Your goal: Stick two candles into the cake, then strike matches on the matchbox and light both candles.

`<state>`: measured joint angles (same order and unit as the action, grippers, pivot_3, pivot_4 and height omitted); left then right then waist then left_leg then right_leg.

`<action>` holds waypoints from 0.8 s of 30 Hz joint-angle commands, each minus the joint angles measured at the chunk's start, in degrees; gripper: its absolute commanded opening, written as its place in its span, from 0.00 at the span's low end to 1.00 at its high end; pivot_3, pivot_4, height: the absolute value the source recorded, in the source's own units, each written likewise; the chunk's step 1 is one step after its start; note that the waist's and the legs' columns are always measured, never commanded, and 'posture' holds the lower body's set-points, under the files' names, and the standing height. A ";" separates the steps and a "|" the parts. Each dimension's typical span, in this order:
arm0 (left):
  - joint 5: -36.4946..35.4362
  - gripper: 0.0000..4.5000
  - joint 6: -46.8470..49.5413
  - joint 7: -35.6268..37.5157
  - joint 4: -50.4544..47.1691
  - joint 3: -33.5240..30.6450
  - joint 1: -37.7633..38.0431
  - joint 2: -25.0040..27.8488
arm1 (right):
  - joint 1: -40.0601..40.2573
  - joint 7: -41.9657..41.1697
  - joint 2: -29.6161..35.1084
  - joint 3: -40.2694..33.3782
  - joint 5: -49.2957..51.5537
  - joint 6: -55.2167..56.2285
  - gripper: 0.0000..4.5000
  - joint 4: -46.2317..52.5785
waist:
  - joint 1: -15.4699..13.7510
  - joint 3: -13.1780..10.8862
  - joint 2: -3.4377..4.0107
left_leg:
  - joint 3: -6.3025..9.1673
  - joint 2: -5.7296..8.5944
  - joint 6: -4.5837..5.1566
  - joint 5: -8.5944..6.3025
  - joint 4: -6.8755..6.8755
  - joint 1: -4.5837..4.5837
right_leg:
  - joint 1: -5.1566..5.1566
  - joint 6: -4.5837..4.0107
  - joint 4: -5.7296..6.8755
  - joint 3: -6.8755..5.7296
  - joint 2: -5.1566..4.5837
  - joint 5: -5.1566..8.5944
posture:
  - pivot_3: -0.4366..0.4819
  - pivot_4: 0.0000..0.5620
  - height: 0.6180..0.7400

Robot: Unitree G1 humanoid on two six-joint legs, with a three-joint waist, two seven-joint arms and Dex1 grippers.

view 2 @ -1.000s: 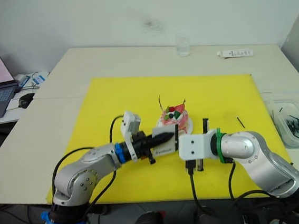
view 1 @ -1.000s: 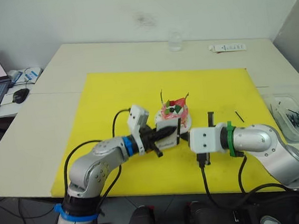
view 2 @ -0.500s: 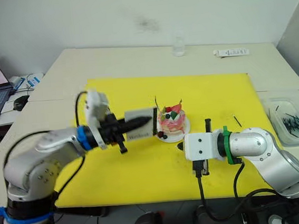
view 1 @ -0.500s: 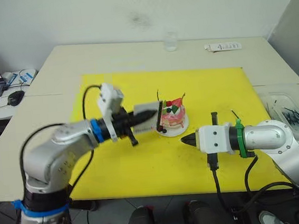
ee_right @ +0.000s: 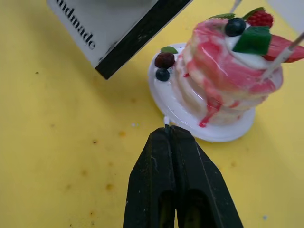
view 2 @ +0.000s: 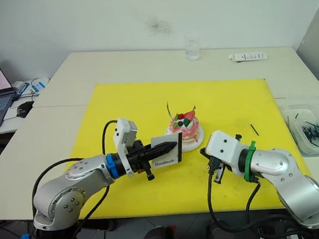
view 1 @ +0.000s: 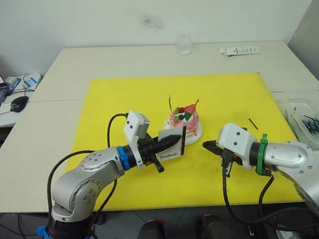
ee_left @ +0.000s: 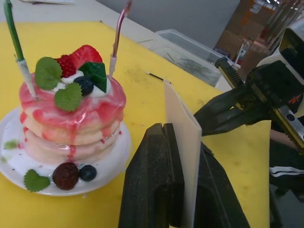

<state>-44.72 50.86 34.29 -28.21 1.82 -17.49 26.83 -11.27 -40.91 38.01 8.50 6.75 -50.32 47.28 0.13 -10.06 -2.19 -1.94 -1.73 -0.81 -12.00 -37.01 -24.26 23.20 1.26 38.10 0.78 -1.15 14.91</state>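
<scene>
Near the yellow mat's (view 1: 135, 99) centre, our small pink cake (view 1: 184, 121) carries both thin candles (ee_left: 118, 35), unlit. Our left gripper (view 1: 173, 141) pinches the flat white matchbox (view 1: 171, 145); right gripper (ee_right: 170, 130) closed on a match tip (ee_right: 166, 122). Striking and lighting remain.

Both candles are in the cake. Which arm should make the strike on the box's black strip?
Right. The right gripper is shut on a thin match whose pale tip pokes out, near the flat white "Handmade" matchbox. The left gripper is shut on that box, so it probably just holds it steady.
</scene>
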 commanded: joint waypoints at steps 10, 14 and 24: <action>-2.38 0.00 3.41 -2.67 4.47 -0.10 -1.97 -4.44 | -6.11 1.25 1.93 3.44 2.47 -1.25 0.00 4.36 | 0.01 0.00 0.00 | 0.00 0.03 0.01 0.00 -0.01 -0.01 | 0.00 0.03 -0.02 0.01 0.04 -0.01 | 0.48 0.27 0.98; -3.52 0.00 4.71 -3.02 4.71 -0.65 -2.29 -5.05 | -7.55 1.70 2.33 6.33 1.76 -0.31 0.00 2.82 | 0.02 0.00 0.00 | -0.01 0.04 0.01 0.00 0.00 -0.02 | 0.00 0.03 -0.04 0.02 0.03 -0.01 | 0.48 0.27 0.98; -7.23 0.00 7.15 -4.61 4.17 -2.38 -2.29 -5.27 | -8.28 2.41 3.66 9.44 -0.43 1.91 0.00 -0.32 | 0.02 0.00 0.00 | 0.00 0.04 0.01 0.00 -0.01 -0.02 | 0.00 0.03 -0.02 0.02 0.03 -0.01 | 0.48 0.27 0.98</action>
<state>-50.48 58.01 29.86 -22.42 0.37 -18.95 21.94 -18.88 -38.76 41.36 17.82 7.19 -49.71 46.34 0.15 -10.06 -2.19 -1.94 -1.70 -0.81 -12.00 -37.02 -24.28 23.20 1.29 38.08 0.79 -1.12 14.90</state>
